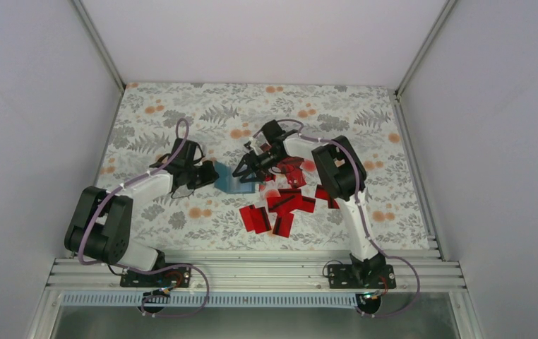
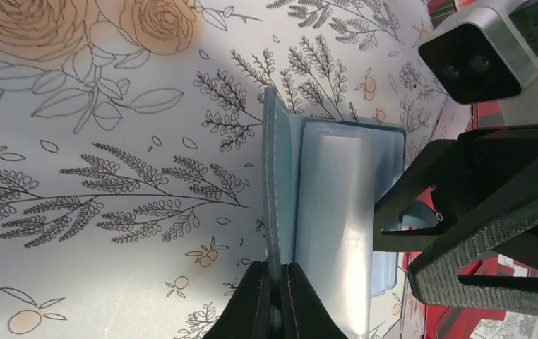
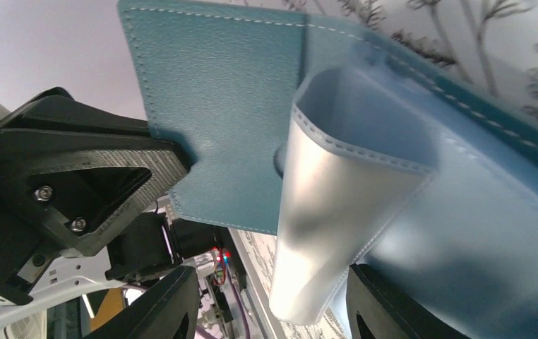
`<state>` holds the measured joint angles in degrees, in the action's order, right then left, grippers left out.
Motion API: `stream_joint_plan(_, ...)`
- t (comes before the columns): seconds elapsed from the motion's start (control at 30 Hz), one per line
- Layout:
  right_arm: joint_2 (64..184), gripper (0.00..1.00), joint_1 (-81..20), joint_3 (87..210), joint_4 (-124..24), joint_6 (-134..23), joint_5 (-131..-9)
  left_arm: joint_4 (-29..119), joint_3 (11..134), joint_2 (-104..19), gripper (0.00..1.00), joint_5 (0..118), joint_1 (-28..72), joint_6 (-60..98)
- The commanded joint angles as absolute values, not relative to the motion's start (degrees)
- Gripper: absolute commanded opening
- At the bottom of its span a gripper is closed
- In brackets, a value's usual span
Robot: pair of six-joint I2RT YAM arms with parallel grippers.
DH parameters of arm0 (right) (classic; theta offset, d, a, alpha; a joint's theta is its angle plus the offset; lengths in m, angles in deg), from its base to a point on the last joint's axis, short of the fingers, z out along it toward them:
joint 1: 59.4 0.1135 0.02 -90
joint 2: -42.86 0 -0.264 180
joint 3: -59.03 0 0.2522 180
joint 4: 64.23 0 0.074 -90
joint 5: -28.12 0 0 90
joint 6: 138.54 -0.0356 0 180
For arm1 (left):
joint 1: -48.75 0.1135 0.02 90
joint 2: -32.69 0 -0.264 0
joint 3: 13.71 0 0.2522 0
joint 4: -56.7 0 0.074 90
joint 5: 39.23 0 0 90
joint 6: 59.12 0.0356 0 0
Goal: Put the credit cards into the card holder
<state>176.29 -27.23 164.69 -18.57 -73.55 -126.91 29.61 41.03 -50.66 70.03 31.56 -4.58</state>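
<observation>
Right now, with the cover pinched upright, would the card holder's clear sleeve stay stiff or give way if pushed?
Probably floppy: the clear sleeve bulges open in a soft curve. The cover of the card holder seems stiffer, standing straight where the left gripper pinches it.

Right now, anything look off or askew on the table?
The card holder isn't lying flat: the left tool pinches its cover upright, and a clear inner sleeve bows out inside the open right tool. The credit cards lie in a jumbled, overlapping heap. No damage visible.
</observation>
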Motion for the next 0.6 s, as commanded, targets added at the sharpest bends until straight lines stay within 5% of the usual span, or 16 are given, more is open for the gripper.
stream_joint_plan(0.0,177.5,0.54,-25.7,166.2,-19.4,-73.7,-129.7,31.8,39.1,-50.4,0.02,73.2,31.3,-5.3)
stream_joint_plan(0.57,180.4,0.53,-22.8,171.8,-22.1,-74.9,-133.7,35.0,37.3,-52.3,0.02,77.7,32.2,-4.5)
